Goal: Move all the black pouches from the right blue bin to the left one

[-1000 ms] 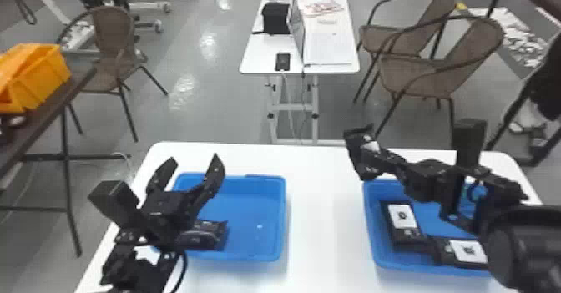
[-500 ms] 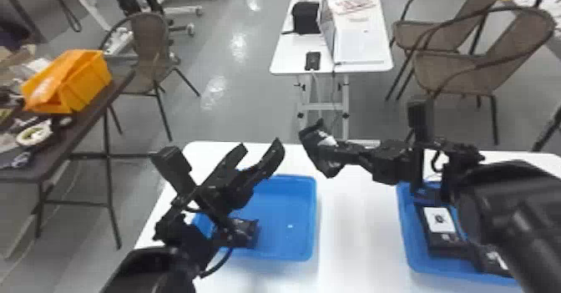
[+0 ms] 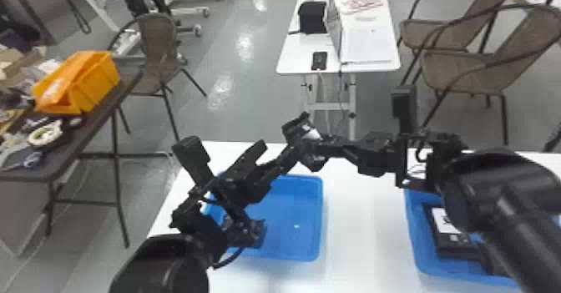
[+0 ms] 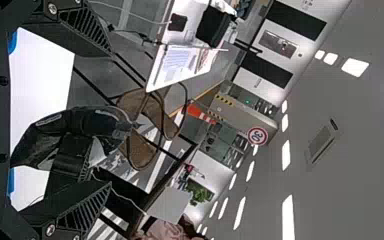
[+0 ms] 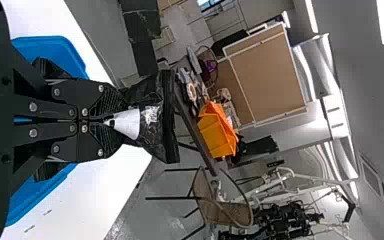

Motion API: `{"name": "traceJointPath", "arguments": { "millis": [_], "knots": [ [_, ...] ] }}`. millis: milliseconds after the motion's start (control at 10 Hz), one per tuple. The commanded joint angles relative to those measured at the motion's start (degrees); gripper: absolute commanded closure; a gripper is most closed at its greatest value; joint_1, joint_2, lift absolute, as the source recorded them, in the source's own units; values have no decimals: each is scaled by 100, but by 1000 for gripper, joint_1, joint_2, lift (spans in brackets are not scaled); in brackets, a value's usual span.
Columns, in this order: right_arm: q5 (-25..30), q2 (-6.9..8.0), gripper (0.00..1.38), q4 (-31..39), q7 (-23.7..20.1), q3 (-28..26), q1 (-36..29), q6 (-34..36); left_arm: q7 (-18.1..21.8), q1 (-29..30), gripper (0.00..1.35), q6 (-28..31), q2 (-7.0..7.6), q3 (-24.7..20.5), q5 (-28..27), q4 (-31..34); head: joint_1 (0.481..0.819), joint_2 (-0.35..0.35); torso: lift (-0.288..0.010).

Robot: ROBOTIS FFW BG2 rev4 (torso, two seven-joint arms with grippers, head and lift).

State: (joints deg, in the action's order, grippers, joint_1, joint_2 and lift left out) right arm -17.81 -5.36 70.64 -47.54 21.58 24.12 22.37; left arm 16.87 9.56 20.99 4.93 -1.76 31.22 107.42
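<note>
The right gripper [image 3: 320,145] is pinching a raised black pouch [image 3: 297,130] near the left gripper [image 3: 276,150], which is holding its empty fingers wide apart. More pouches [image 3: 453,233] are lying in the right bin [image 3: 420,258].

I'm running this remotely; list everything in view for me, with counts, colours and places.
Held pouch: 1, black with white label, in the right gripper
Pouch in left bin: at least 1, black, partly hidden
Pouches in right bin: at least 2, black, partly hidden
Bins, left and right: 2, blue, on the work table
Work table: 1, white, foreground
Side table: 1, dark, left, cluttered
Crate: 1, orange, on it
Rear table: 1, white, behind, bearing papers and black items
Chairs: 3, brown, around
Left gripper: 1, black, open
Right gripper: 1, black, shut on pouch
</note>
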Motion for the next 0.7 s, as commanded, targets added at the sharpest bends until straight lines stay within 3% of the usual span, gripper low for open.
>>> {"name": "traceJointPath", "arguments": {
  "millis": [0, 400, 600],
  "knots": [
    [-162, 43, 1280, -111, 8, 198, 75, -49, 0, -42, 110, 37, -1, 27, -11, -19, 695, 209, 0],
    [-592, 175, 1280, -366, 8, 681, 172, -172, 18, -217, 148, 318, 17, 141, 59, -107, 695, 241, 0],
    [-636, 158, 1280, -384, -1, 708, 189, -172, -97, -226, 1230, 424, 52, 150, -151, -54, 695, 253, 0]
  ]
}}
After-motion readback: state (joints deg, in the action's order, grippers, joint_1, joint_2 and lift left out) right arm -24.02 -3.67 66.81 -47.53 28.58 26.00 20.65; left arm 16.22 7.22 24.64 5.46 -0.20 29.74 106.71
